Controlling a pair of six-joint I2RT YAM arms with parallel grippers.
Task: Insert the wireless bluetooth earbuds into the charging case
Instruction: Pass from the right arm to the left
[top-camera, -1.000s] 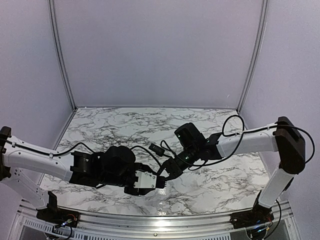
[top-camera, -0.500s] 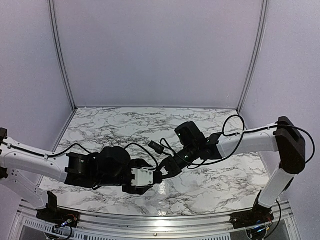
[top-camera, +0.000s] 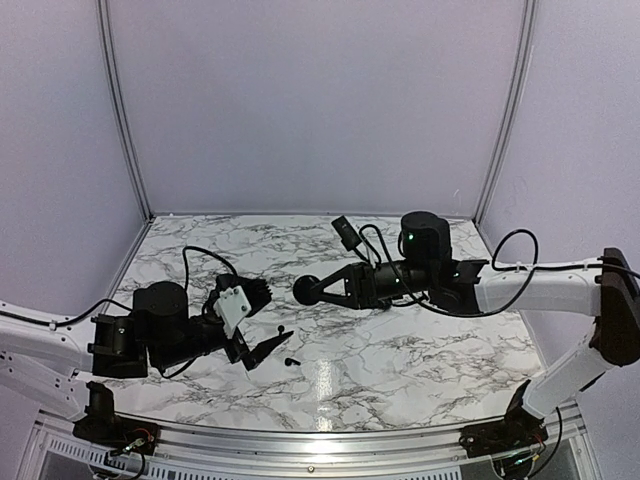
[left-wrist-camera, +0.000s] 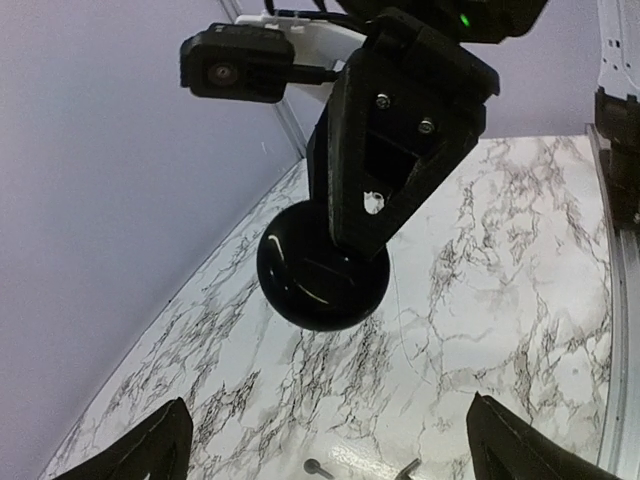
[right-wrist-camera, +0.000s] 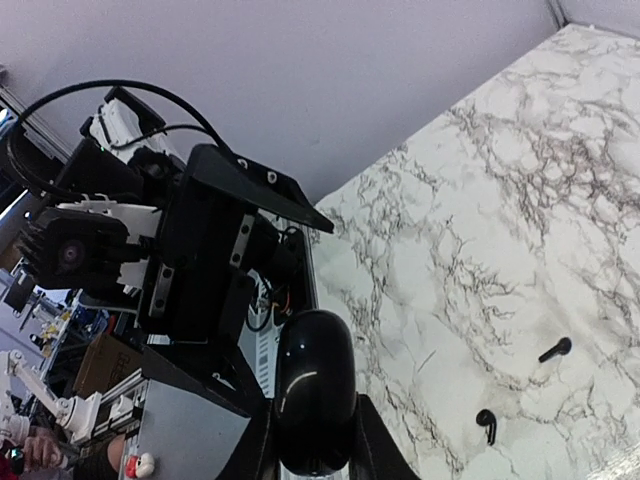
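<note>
The charging case (top-camera: 307, 290) is a glossy black closed oval, held above the table with my right gripper (top-camera: 322, 290) shut on it. The right wrist view shows the case (right-wrist-camera: 315, 385) upright between the right gripper's (right-wrist-camera: 315, 445) fingers. Two tiny black earbuds lie loose on the marble, one (top-camera: 283, 330) nearer the back and one (top-camera: 292, 361) nearer the front. My left gripper (top-camera: 265, 322) stands wide open just left of them with nothing between its fingers. In the left wrist view the case (left-wrist-camera: 322, 277) hangs ahead of the left gripper (left-wrist-camera: 335, 455), and both earbuds (left-wrist-camera: 318, 467) (left-wrist-camera: 410, 468) lie at the bottom edge.
The marble table (top-camera: 420, 350) is ringed by pale walls with a metal rail at the near edge. The left arm's body and wrist camera (right-wrist-camera: 180, 260) fill the left of the right wrist view, close to the case. Both earbuds (right-wrist-camera: 555, 349) (right-wrist-camera: 486, 424) show there too.
The left gripper opened wide and drew back to the left. The right gripper lifted the case up and away from it. Two earbuds now show on the table.
</note>
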